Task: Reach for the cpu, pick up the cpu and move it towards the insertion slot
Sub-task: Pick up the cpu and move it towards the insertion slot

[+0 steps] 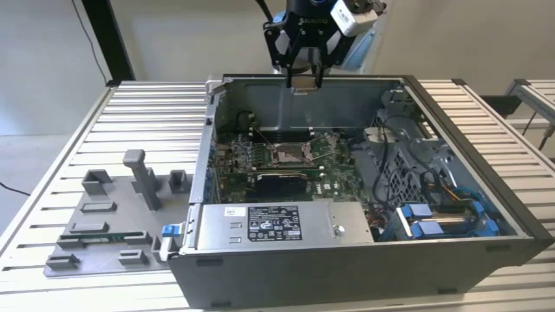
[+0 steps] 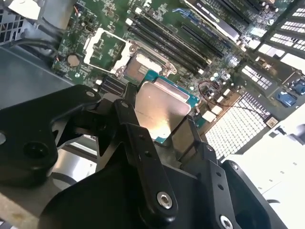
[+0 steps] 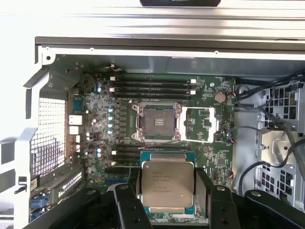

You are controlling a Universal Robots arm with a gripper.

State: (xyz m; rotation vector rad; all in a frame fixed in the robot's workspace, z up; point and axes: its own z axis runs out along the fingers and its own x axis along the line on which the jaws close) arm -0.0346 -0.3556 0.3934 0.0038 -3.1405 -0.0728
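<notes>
- Exterior view: gripper [image 1: 305,81] hangs high over the inside of the open case [image 1: 485,214], clamped on the cpu [image 1: 305,83]; chip is off the board, clear of everything else
- First wrist view: cpu [image 3: 167,184] sits flat between the two fingers [image 3: 131,205], pale silver face toward the camera, teal edge showing round it; pinched on two opposite edges
- Slot [image 3: 158,121] lies straight beyond the chip along the camera's line, on the motherboard [image 3: 95,119]; frame looks swung open, dark centre bare; well apart from the chip, with air between them
- Second wrist view: cpu [image 2: 159,112] in the jaws, slot [image 2: 145,67] past its far edge, same story
- Exterior view: slot [image 1: 290,154] is below the gripper, a little farther from the camera; my read: the gap is mostly height plus a forward offset, little sideways
- Chip edges look roughly square to the slot frame in the first wrist view; no obvious twist to take out
- Memory strips and cables flank the slot; none sits between chip and slot
</notes>
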